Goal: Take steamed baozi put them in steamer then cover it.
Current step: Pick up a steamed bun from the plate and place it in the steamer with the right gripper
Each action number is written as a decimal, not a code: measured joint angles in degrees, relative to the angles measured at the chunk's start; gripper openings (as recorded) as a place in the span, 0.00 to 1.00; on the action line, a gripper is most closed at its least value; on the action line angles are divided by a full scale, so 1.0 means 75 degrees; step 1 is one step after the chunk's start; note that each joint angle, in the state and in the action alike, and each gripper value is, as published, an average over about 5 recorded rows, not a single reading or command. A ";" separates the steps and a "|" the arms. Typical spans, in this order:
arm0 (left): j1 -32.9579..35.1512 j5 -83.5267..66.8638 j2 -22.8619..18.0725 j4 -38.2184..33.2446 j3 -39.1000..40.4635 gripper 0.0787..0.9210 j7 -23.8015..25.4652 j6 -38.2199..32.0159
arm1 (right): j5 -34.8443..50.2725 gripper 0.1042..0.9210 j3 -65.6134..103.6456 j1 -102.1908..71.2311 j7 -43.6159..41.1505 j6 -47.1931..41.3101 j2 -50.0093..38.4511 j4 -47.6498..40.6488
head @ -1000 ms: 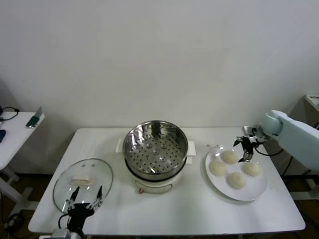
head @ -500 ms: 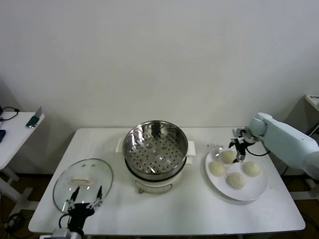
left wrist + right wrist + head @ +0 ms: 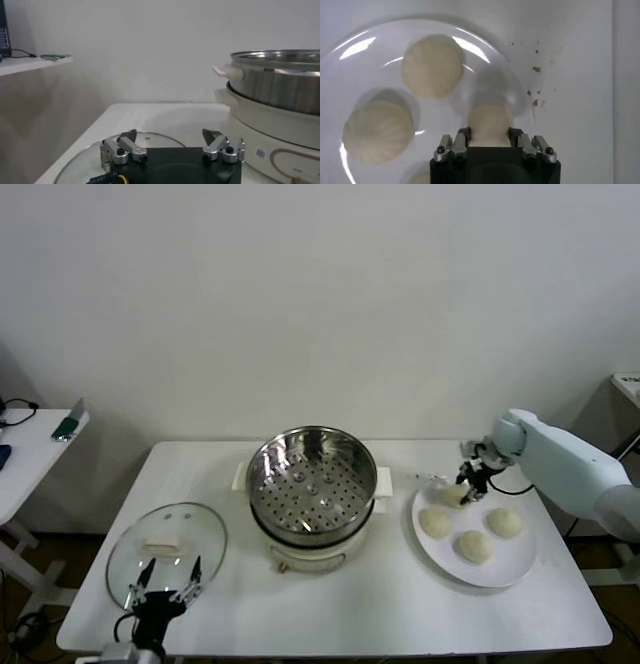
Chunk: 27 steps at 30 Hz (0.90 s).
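Observation:
My right gripper [image 3: 466, 487] is shut on one baozi [image 3: 489, 124] and holds it on the far left part of the white plate [image 3: 512, 562]. Three more baozi [image 3: 436, 524] lie on the plate; all three show in the right wrist view [image 3: 432, 66], one only in part. The steel steamer [image 3: 310, 480] stands empty on its white pot base at the table's middle. The glass cover [image 3: 165, 550] with its beige handle lies flat at the front left. My left gripper [image 3: 161, 588] is open, parked at the cover's near edge; its fingers [image 3: 125, 147] show over the cover [image 3: 150, 140] in the left wrist view.
The plate stands right of the steamer near the table's right edge. A side table [image 3: 30, 446] with a green object stands at the far left. Small dark specks [image 3: 536, 70] mark the tabletop beside the plate.
My right gripper moved left over the plate and closed on the far baozi. The left arm has not moved.

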 measured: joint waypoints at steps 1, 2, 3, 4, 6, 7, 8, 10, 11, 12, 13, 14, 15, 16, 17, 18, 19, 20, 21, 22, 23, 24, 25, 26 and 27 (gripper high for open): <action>-0.0003 0.0006 -0.0004 -0.0012 -0.0004 0.88 -0.0005 0.0003 | 0.0073 0.53 -0.0170 0.0231 -0.0040 0.0058 0.0005 0.0131; -0.0009 0.0015 -0.0009 -0.0023 -0.0004 0.88 -0.0009 0.0006 | 0.0159 0.53 -0.0359 0.0501 -0.0083 0.0130 0.0021 0.0276; -0.0015 0.0025 -0.0016 -0.0033 0.0000 0.88 -0.0012 0.0008 | 0.0255 0.53 -0.0554 0.0799 -0.0128 0.0214 0.0047 0.0424; -0.0020 0.0036 -0.0022 -0.0043 0.0007 0.88 -0.0015 0.0009 | 0.0359 0.53 -0.0746 0.1111 -0.0173 0.0306 0.0081 0.0576; -0.0025 0.0056 -0.0033 -0.0067 0.0020 0.88 -0.0017 0.0010 | 0.0607 0.53 -0.1129 0.1779 -0.0275 0.0534 0.0186 0.0900; -0.0023 0.0062 -0.0036 -0.0081 0.0023 0.88 -0.0018 0.0010 | 0.0736 0.53 -0.1299 0.2106 -0.0331 0.0664 0.0255 0.1063; -0.0018 0.0068 -0.0038 -0.0095 0.0023 0.88 -0.0019 0.0011 | 0.0868 0.54 -0.1457 0.2437 -0.0391 0.0811 0.0337 0.1234; -0.0007 0.0078 -0.0037 -0.0119 0.0011 0.88 -0.0020 0.0015 | 0.1101 0.54 -0.1711 0.3058 -0.0498 0.1142 0.0538 0.1583; -0.0001 0.0083 -0.0034 -0.0131 0.0001 0.88 -0.0021 0.0017 | 0.1193 0.54 -0.1806 0.3333 -0.0538 0.1320 0.0654 0.1763; 0.0004 0.0086 -0.0030 -0.0142 -0.0012 0.88 -0.0022 0.0019 | 0.1264 0.54 -0.1885 0.3578 -0.0566 0.1501 0.0778 0.1943; 0.0006 0.0088 -0.0024 -0.0153 -0.0026 0.88 -0.0023 0.0022 | 0.1310 0.54 -0.1947 0.3782 -0.0583 0.1683 0.0909 0.2123; 0.0005 0.0089 -0.0018 -0.0164 -0.0041 0.88 -0.0025 0.0025 | 0.1331 0.54 -0.1998 0.3951 -0.0592 0.1865 0.1044 0.2302; 0.0001 0.0090 -0.0013 -0.0172 -0.0055 0.88 -0.0026 0.0027 | 0.1326 0.54 -0.2036 0.4080 -0.0595 0.2042 0.1177 0.2470; -0.0004 0.0092 -0.0009 -0.0180 -0.0067 0.88 -0.0029 0.0029 | 0.1294 0.54 -0.2066 0.4178 -0.0589 0.2222 0.1313 0.2628; -0.0008 0.0095 -0.0007 -0.0188 -0.0078 0.88 -0.0031 0.0031 | 0.1238 0.55 -0.2088 0.4247 -0.0577 0.2400 0.1443 0.2771; -0.0012 0.0099 -0.0006 -0.0196 -0.0087 0.88 -0.0034 0.0031 | 0.1158 0.55 -0.2104 0.4285 -0.0557 0.2573 0.1567 0.2893; -0.0012 0.0103 -0.0007 -0.0205 -0.0095 0.88 -0.0038 0.0030 | 0.1048 0.55 -0.2114 0.4295 -0.0527 0.2749 0.1687 0.2995; -0.0009 0.0107 -0.0008 -0.0216 -0.0101 0.88 -0.0042 0.0028 | 0.0911 0.55 -0.2120 0.4278 -0.0492 0.2921 0.1801 0.3077; -0.0002 0.0110 -0.0011 -0.0226 -0.0106 0.88 -0.0048 0.0024 | 0.0748 0.55 -0.2119 0.4232 -0.0454 0.3090 0.1909 0.3137; 0.0008 0.0112 -0.0014 -0.0234 -0.0111 0.88 -0.0055 0.0019 | 0.0550 0.55 -0.2107 0.4159 -0.0412 0.3259 0.2015 0.3175; 0.0020 0.0114 -0.0018 -0.0240 -0.0114 0.88 -0.0062 0.0012 | 0.0329 0.55 -0.2084 0.4061 -0.0367 0.3425 0.2117 0.3192; 0.0033 0.0116 -0.0022 -0.0244 -0.0116 0.88 -0.0071 0.0004 | 0.0094 0.55 -0.2051 0.3945 -0.0321 0.3583 0.2213 0.3185; 0.0048 0.0121 -0.0024 -0.0247 -0.0117 0.88 -0.0080 -0.0007 | -0.0156 0.55 -0.2004 0.3812 -0.0269 0.3741 0.2306 0.3157; 0.0064 0.0128 -0.0026 -0.0248 -0.0116 0.88 -0.0087 -0.0017 | -0.0412 0.56 -0.1945 0.3670 -0.0214 0.3891 0.2395 0.3109; 0.0079 0.0137 -0.0027 -0.0247 -0.0116 0.88 -0.0094 -0.0028 | -0.0664 0.56 -0.1877 0.3523 -0.0157 0.4034 0.2479 0.3043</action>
